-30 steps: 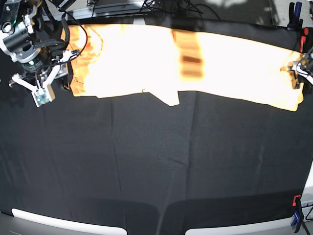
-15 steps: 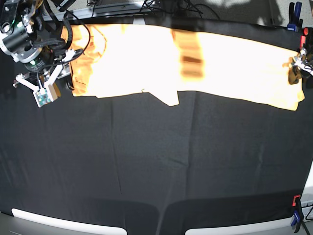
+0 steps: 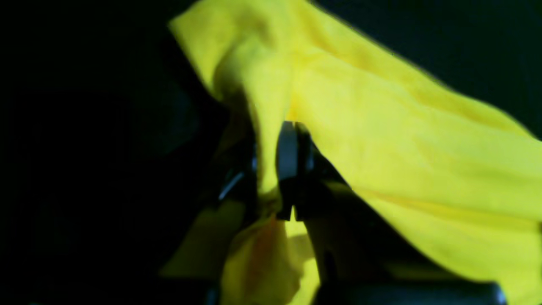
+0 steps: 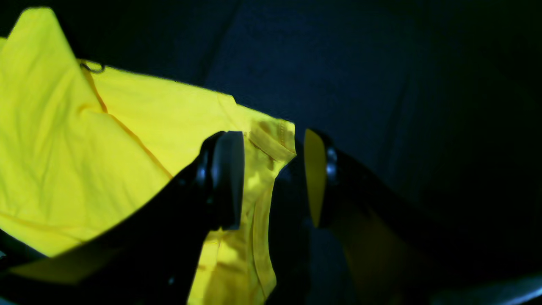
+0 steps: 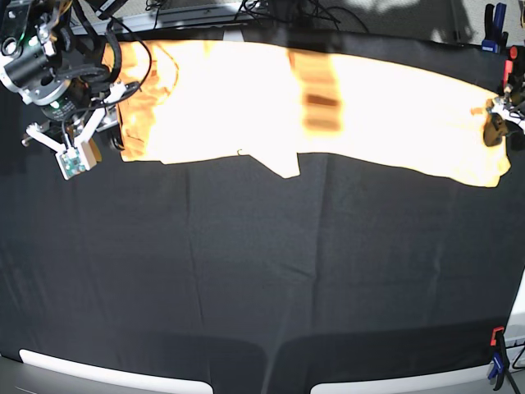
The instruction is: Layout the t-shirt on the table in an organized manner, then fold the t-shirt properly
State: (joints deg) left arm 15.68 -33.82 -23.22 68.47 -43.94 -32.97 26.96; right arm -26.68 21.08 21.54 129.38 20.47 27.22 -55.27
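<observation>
a large, plain, pale yellow-orange short-sleeved cotton t-shirt (image 5: pixel 328 107) lies stretched in a long band across the far part of a wide desk covered in black cloth (image 5: pixel 262 279). seen from the base camera, the shirt runs from the far left corner to the right edge, glowing under strong light, with a small flap of fabric hanging down near its middle and a darker, shadowed stripe crossing it just right of centre.

the left pincer (image 5: pixel 497 116) sits at the right edge of the base view, on the shirt's end. in the left wrist view, the left pincer (image 3: pixel 275 169) has its dark jaws pressed together with a fold of the yellow fabric (image 3: pixel 402 140) pinched between them; the cloth rises in a ridge from the grip and spreads away to the right.

the right pincer (image 5: pixel 75 152) is at the upper left of the base view, just beside the shirt's left end. in the right wrist view, the right pincer (image 4: pixel 273 178) has its jaws spread apart, with a hemmed corner of the shirt (image 4: pixel 127 140) lying between and below them, touched by neither jaw.

red and blue clamps (image 5: pixel 497 357) grip the desk's right edge.
</observation>
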